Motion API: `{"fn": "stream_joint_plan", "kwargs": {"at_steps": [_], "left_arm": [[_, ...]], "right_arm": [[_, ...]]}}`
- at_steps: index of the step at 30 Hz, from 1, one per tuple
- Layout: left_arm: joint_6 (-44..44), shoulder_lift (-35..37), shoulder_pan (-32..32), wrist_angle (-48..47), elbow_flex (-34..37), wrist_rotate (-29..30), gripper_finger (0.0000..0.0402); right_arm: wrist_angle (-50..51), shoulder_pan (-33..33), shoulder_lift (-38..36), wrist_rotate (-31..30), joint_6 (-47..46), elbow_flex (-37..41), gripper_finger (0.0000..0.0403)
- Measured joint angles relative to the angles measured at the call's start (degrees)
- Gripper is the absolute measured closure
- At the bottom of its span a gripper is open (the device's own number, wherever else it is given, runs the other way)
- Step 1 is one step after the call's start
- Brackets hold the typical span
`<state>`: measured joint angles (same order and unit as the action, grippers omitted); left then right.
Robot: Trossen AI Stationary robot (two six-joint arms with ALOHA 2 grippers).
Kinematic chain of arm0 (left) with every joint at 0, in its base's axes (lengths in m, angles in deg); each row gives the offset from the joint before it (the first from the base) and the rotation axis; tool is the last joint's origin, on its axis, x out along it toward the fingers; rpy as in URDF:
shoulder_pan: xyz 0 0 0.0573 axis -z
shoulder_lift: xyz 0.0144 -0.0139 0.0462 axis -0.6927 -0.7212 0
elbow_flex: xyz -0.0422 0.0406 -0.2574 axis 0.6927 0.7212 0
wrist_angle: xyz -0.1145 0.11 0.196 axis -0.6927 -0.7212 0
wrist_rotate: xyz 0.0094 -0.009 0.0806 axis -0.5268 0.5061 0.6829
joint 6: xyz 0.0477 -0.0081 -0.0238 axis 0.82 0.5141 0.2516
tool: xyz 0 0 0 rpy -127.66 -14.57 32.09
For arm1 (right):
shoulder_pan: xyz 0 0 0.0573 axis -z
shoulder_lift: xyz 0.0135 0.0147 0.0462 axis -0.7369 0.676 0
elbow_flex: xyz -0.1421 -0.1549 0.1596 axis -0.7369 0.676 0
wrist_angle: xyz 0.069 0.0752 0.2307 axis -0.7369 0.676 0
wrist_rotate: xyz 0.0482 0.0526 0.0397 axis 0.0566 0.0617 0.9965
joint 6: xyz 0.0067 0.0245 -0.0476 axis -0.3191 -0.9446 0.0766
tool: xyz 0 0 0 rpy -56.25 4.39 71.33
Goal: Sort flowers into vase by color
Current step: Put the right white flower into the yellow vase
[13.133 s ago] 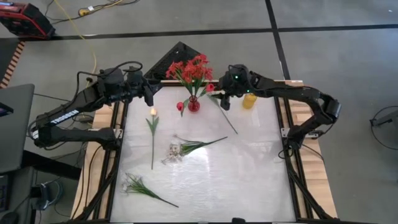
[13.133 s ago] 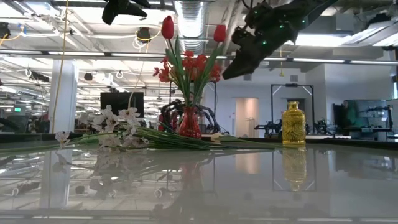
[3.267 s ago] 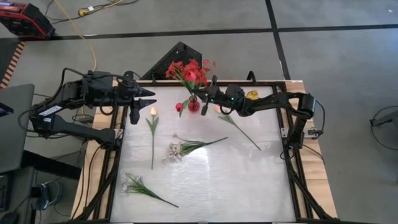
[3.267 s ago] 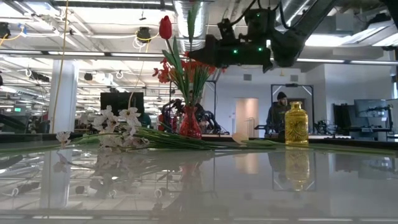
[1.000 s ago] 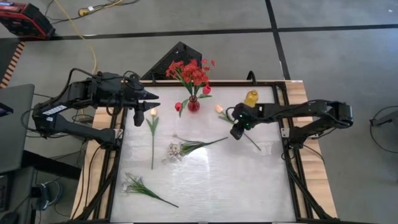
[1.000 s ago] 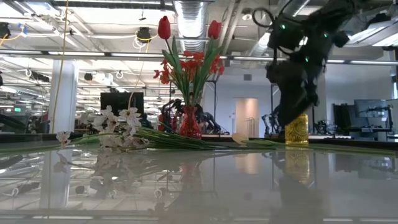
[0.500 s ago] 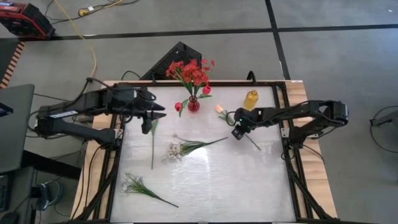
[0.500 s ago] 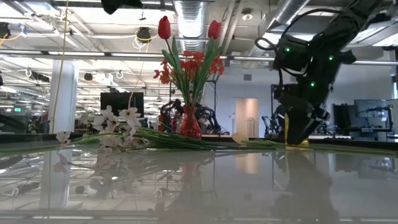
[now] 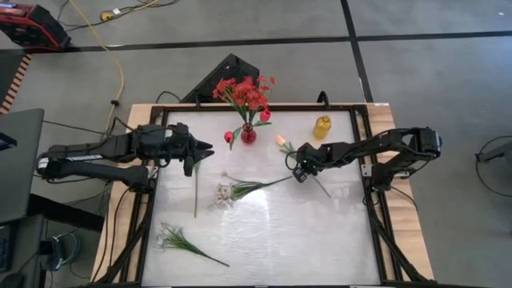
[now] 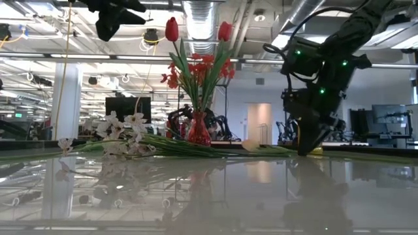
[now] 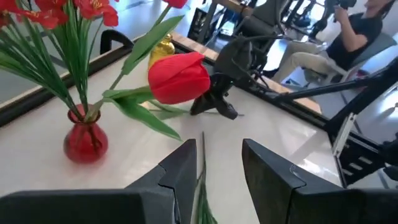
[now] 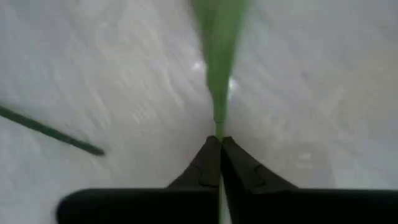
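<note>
A red vase (image 9: 249,135) at the far middle holds the red flowers (image 9: 244,92); a red tulip (image 11: 180,78) droops beside it. A yellow vase (image 9: 322,126) stands to its right. A cream-peach tulip (image 9: 282,142) lies on the table, and my right gripper (image 9: 298,172) is shut on its stem. My left gripper (image 9: 210,148) hovers open above a second tulip's stem (image 9: 195,188), whose head it hides; a white spray's stem shows between its fingers (image 11: 186,168), well below them. Two white sprays (image 9: 226,194) (image 9: 172,236) lie flat nearer the front. My right gripper pinches the tulip's thin green stem (image 12: 219,118) between its two fingertips, about halfway down from the head. The fingers come from above, slanting down, and close across the stem. The stem lies on the table.
The table's metal frame (image 9: 370,172) runs along both sides. Bare tabletop lies at the near right (image 9: 320,240). A seated person (image 11: 348,31) shows beyond the table in the left wrist view.
My right gripper has sunk to the table and shut on the cream-peach tulip's stem. My left gripper has come down and toward the near edge, rolling as it went, and now covers the left tulip's head.
</note>
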<state>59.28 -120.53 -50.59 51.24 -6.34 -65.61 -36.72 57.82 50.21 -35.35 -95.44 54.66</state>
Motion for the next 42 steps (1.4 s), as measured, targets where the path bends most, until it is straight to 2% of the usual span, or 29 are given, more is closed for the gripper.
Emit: {"fn": "stream_joint_plan", "kwargs": {"at_steps": [2,5,10,13,17,20,23,29,34,42], "left_arm": [[0.0,1.6,0.0,-0.3,0.5,1.0,0.0285],[0.2,4.6,0.0,0.1,0.5,2.5,0.0285],[1.1,10.1,0.0,0.2,0.5,7.0,0.0285],[0.8,12.7,0.0,0.4,0.5,12.8,0.0285],[-3.2,14.3,0.0,0.6,0.5,21.4,0.0285],[-4.2,14.0,0.0,0.1,0.5,24.2,0.0285],[-7.7,12.5,0.0,0.3,0.5,28.3,0.0285],[-10.2,8.2,0.0,-0.5,0.5,29.4,0.0285],[-11.8,3.4,0.0,1.2,0.5,28.7,0.0285],[-11.6,1.3,0.0,2.1,0.5,24.6,0.0285]], "right_arm": [[2.4,0.0,-3.7,2.3,-1.7,0.2,0.0384],[7.0,0.4,-10.4,3.5,-4.5,0.3,0.0383],[3.3,4.3,-23.3,-0.3,-4.1,-0.5,0.0387],[-3.2,6.8,-30.2,-1.8,-0.6,-0.5,0.0387],[-16.1,10.3,-37.2,-8.8,9.2,-0.6,0.0387],[-28.3,14.2,-38.5,-10.7,19.9,-0.6,0.0387],[-35.5,19.8,-38.8,-8.6,24.5,-0.7,0.0387],[-37.0,29.5,-37.9,-3.3,32.8,-0.3,0.0387],[-39.9,34.4,-37.8,-2.9,35.2,-0.3,0.0387],[-39.2,36.3,-37.0,-1.7,33.0,-0.3,0.0387]]}}
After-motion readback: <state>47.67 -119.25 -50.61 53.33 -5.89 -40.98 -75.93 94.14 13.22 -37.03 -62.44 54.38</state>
